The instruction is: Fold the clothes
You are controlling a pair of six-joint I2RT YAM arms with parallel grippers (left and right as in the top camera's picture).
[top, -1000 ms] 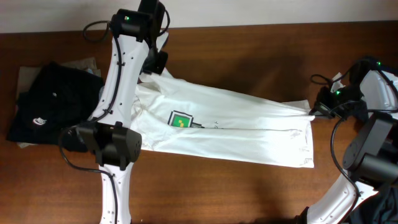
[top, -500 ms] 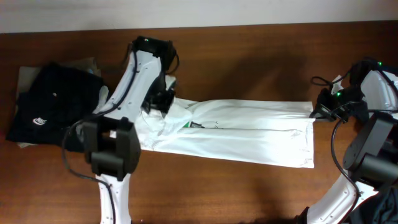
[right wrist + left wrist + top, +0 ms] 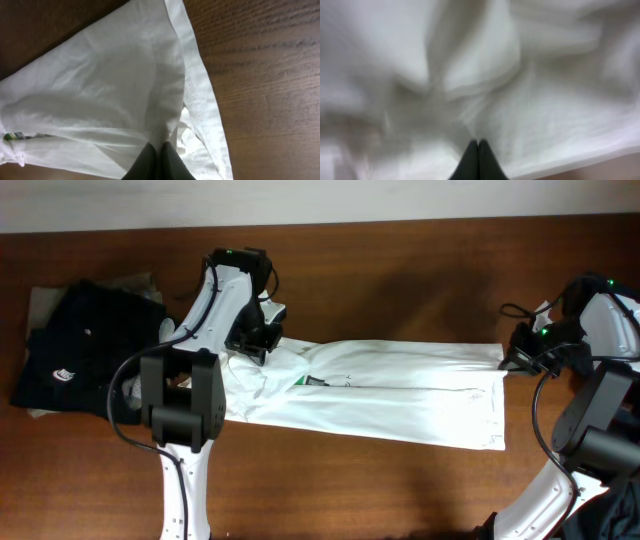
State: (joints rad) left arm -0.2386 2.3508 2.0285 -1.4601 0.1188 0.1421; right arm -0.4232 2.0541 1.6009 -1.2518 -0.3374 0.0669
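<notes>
The brown wooden worktop [image 3: 400,270] is taken up across its middle by the white shirt [image 3: 400,390], which is laid out as a long band from left of centre to the right side. A second ago its upper layer was spread wider toward the far edge. That layer has since been drawn down over the body, so the far edge is now seen running nearly straight. Half a second ago the band was already in this shape, and little change is seen since.

A black garment [image 3: 80,350] is left bunched at the left end of the worktop, apart from the white shirt.

The left claw [image 3: 255,340] is found at the shirt's upper left corner, having been brought down from the far edge. In its wrist view [image 3: 478,150] the fingertips are pressed together, with blurred white cloth gathered at them. The right claw [image 3: 505,360] is kept at the shirt's right end, clenched on the cloth beside the stitched hem [image 3: 159,150].

Of the green patch [image 3: 305,381], only a sliver is left showing at the fold.
</notes>
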